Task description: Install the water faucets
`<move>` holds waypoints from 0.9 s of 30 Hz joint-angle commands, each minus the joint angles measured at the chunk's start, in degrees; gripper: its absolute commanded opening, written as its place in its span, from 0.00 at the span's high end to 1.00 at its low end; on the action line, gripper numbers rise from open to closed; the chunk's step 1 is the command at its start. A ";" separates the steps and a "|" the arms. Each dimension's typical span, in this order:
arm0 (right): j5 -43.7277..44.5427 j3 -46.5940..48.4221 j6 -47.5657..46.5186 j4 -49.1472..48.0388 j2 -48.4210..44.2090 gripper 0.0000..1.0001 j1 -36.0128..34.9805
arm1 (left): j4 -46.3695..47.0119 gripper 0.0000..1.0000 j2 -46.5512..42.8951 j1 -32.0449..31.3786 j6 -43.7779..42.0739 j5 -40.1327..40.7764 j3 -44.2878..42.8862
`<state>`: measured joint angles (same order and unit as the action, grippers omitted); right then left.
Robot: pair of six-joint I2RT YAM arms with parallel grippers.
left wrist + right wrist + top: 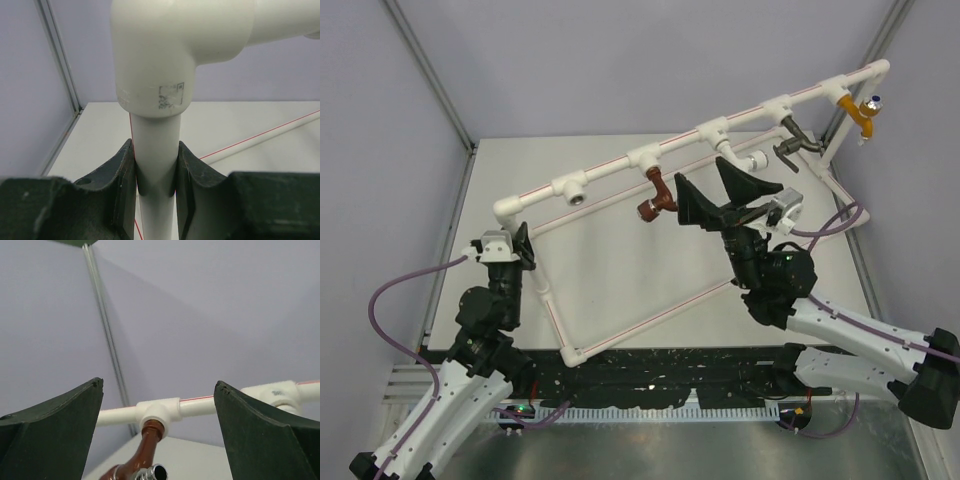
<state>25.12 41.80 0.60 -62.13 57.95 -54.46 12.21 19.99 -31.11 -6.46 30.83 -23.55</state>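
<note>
The copper-coloured faucet (658, 196) hangs from a white tee fitting (644, 157) on the top pipe of the white pipe frame, its dark-red knob pointing down-left. In the right wrist view the faucet (142, 455) runs up into the tee (159, 412). My right gripper (718, 196) is open and empty, just right of the faucet, not touching it; in the right wrist view its fingers stand wide apart on either side of the faucet. My left gripper (523, 245) is shut on the frame's left upright pipe (156, 165), just below the corner elbow (180, 50).
A dark bronze-grey lever tap (797, 143) and an orange tap with a blue knob (861, 110) hang further right on the same pipe. One tee has an open threaded socket (576, 195) (758, 161). The frame's lower pipes (650, 318) lie on the table.
</note>
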 commanded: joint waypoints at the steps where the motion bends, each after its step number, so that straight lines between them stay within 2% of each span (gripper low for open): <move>1: -15.62 3.28 -31.75 16.02 -5.91 0.05 0.40 | -1.22 1.00 0.75 -0.61 -0.40 -3.23 -0.88; 4: -20.53 5.74 -42.67 27.74 -7.94 0.05 0.40 | -1.31 1.00 0.93 -0.62 -0.40 -3.23 -0.88; 7: -24.25 12.14 -53.13 48.16 -8.82 0.05 0.32 | -1.31 1.00 1.02 -0.62 -0.48 -2.97 -0.88; 8: -26.25 13.21 -55.42 51.90 -8.65 0.05 0.14 | -1.31 1.00 1.02 -0.62 -0.48 -3.05 -0.88; 10: -25.75 15.94 -63.76 61.39 -8.03 0.05 -1.78 | -1.31 1.00 1.10 -0.61 -0.49 -3.06 -0.88; 12: -25.30 17.78 -68.77 66.76 -7.42 0.05 -3.02 | -1.22 1.00 1.19 -0.62 -0.40 -3.06 -0.88; 14: -20.75 20.15 -73.69 70.89 -6.11 0.05 -4.51 | -1.22 1.00 1.19 -0.62 -0.48 -3.14 -0.88; 19: -7.22 20.86 -85.93 72.50 -2.94 0.05 -9.70 | -1.22 1.00 0.93 -0.62 -0.57 -2.97 -0.80; 25: 1.31 22.36 -94.55 72.24 2.33 0.04 -11.20 | -1.22 1.00 0.67 -0.62 -0.48 -3.05 -0.88; 27: 2.56 22.10 -94.29 68.99 3.21 0.00 -11.20 | -1.13 1.00 0.58 -0.62 -0.48 -3.14 -0.88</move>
<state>19.86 61.01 -85.62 9.41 59.72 -65.47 12.21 20.03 -31.11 -6.46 30.85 -23.55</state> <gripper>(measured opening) 0.965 0.329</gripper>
